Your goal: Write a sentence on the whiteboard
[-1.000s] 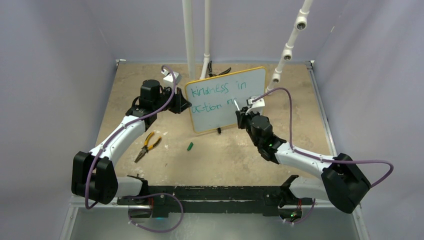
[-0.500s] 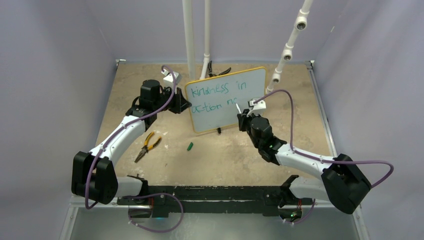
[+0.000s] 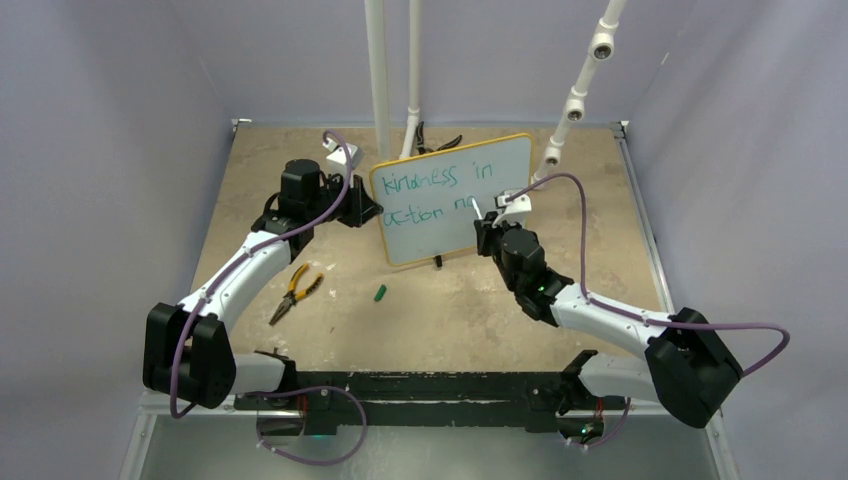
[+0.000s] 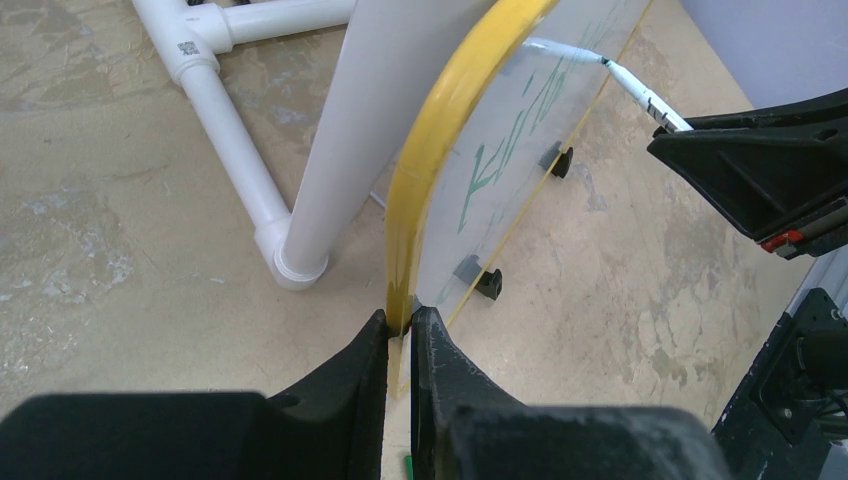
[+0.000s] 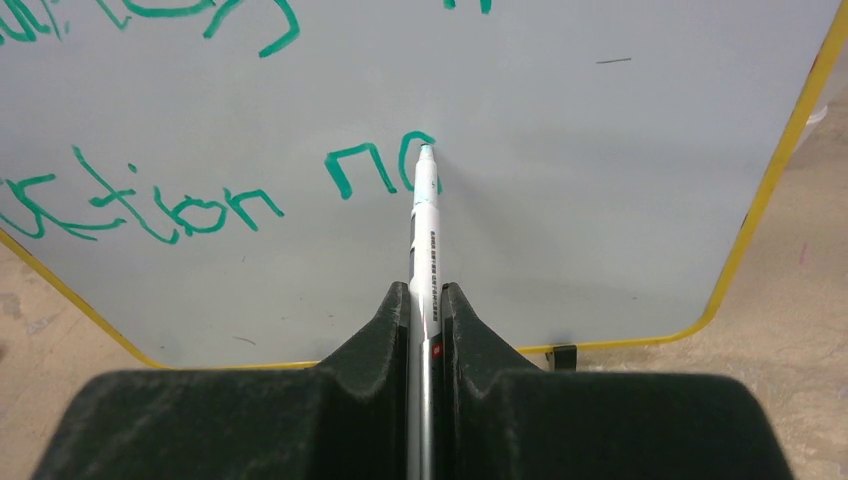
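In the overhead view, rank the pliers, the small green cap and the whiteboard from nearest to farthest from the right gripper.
1. The whiteboard, touched by the marker in the right gripper.
2. The small green cap, on the table, left of it.
3. The pliers, farther left, beside the left arm.

The whiteboard (image 3: 450,200) stands upright on the table (image 3: 440,310), pipes (image 3: 380,80) behind it. The left end effector (image 4: 400,325) pinches its left edge; the right end effector (image 5: 427,295), before its right half, presses a marker (image 5: 424,220) to its face. In front, leftward, lie pliers (image 3: 293,292) and a small cap (image 3: 380,293)
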